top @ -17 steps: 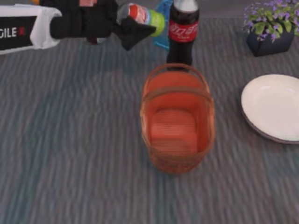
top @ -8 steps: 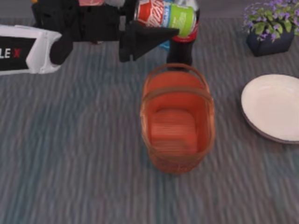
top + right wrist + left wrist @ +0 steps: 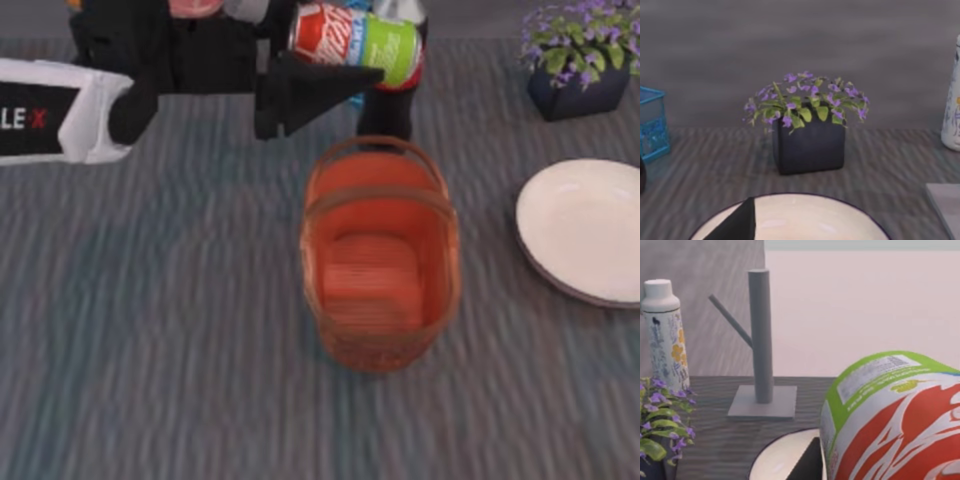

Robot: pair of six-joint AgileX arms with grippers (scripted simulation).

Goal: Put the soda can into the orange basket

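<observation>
Overhead, the left gripper [image 3: 335, 55] reaches in from the top view's left along the far side of the table and grasps the soda can [image 3: 355, 42], which lies sideways in the air, its red half toward the arm and its lime-green half pointing right. One dark finger [image 3: 305, 92] shows as a wedge under the can on the near side. The can hangs in front of the cola bottle [image 3: 390, 100], covering its upper part, and sits beyond the far rim of the orange basket [image 3: 380, 262], not yet over its opening. The basket stands upright mid-table with its arched handle [image 3: 372, 196] across it and nothing inside. A white plate [image 3: 583, 230] lies at the right edge, well apart from the basket, and a potted plant [image 3: 578, 55] with purple flowers stands in the far right corner.

From the left wrist view, the can [image 3: 895, 420] fills the near side, green label and red-and-white pattern close to the lens, with a dark finger tip [image 3: 810, 465] beside it. Behind are the plate's rim [image 3: 780, 452], a grey stand [image 3: 761, 345] with a square base, a flowered bottle [image 3: 664, 335] and the plant [image 3: 660, 425].

From the right wrist view, the right arm's camera looks over the plate [image 3: 805, 217] to the plant [image 3: 807, 125]; a blue basket [image 3: 651, 122] sits off to one side. Only a dark finger tip [image 3: 740, 222] of the right gripper shows, so whether it is open cannot be told.
</observation>
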